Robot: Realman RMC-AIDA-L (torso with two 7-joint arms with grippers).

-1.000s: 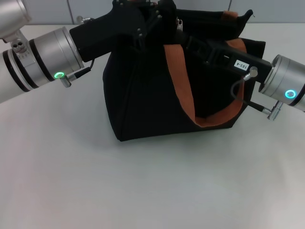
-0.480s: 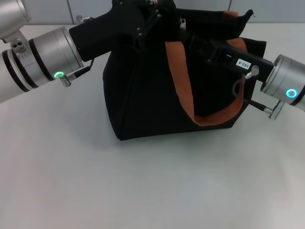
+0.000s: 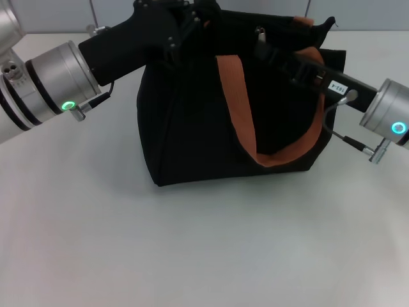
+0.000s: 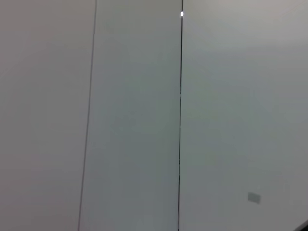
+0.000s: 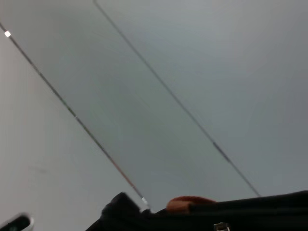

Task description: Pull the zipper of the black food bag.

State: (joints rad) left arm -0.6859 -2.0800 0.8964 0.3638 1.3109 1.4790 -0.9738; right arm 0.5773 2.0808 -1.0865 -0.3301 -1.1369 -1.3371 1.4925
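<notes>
Both grippers at the boxy black fabric food bag [image 3: 223,121].
Left gripper [image 3: 192,22] and right gripper [image 3: 265,45] meet its top edge; grip of each cannot be told.

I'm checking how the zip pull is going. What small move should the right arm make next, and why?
Probably keep drawing the right gripper along the top edge of the black food bag toward the robot's right. It sits at the zip line by a small silver tab, likely the zipper, while the left gripper braces the bag's left top corner. The grip itself is not visible.
</notes>
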